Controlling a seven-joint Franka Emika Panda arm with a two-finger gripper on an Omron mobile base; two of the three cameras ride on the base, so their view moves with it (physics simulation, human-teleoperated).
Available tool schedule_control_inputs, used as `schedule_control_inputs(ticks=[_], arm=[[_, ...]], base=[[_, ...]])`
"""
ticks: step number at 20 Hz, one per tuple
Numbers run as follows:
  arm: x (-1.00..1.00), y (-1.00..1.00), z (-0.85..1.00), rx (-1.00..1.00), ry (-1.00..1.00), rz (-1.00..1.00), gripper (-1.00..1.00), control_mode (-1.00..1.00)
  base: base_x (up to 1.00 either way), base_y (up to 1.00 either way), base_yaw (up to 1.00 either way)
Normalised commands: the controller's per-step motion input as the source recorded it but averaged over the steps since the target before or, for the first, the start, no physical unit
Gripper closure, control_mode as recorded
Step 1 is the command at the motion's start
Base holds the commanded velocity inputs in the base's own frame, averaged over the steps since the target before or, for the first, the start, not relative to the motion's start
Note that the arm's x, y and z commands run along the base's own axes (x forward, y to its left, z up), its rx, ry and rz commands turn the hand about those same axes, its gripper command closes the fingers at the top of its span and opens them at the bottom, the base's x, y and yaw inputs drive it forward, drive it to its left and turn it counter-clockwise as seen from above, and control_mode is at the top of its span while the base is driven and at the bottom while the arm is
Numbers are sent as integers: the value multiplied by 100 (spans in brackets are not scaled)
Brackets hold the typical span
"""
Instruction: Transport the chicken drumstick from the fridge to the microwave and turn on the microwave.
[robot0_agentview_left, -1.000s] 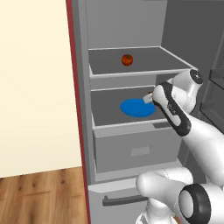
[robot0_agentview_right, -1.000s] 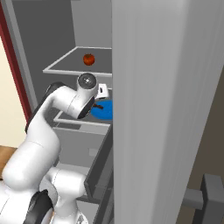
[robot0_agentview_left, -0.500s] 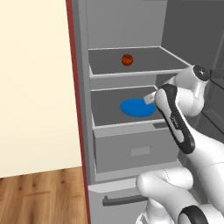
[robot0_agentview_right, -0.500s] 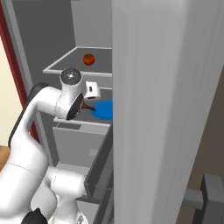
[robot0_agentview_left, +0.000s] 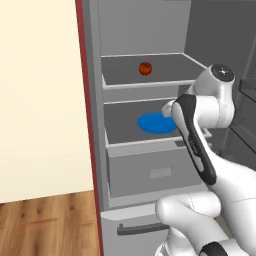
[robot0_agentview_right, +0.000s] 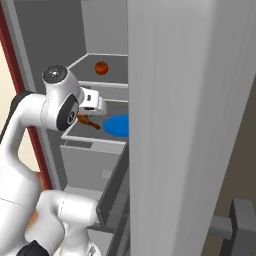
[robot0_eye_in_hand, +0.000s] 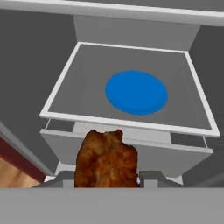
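gripper (robot0_eye_in_hand: 107, 186): closed on the chicken drumstick (robot0_eye_in_hand: 106, 159), just outside the fridge (robot0_agentview_left: 95, 150)
drumstick: brown, bumpy
around: flat round blue plate (robot0_eye_in_hand: 136, 92) on grey shelf (robot0_eye_in_hand: 78, 94); round red fruit (robot0_agentview_left: 145, 68) above

Glossy white rounded arm (robot0_agentview_left: 215, 102) segments with dark grey joints

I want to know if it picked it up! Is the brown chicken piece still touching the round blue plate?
Apart. In the hand view the brown chicken drumstick sits up in the claw, clear of the round blue plate left bare on the grey fridge shelf.
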Motion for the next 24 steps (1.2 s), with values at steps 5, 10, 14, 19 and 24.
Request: schedule_control_inputs(ticks=[5,10,14,19,24], arm=[[-47,0,13,-1,7,-8,100,-100],[-50,0,13,-4,3,0,100,-100],[-40,0,23,-2,0,0,100,-100],[-35,0,20,-1,0,0,100,-100],[-41,6,11,-1,-6,0,100,-100]], base=[[0,0,0],[0,0,0],[0,0,0],[0,0,0],[0,0,0]])
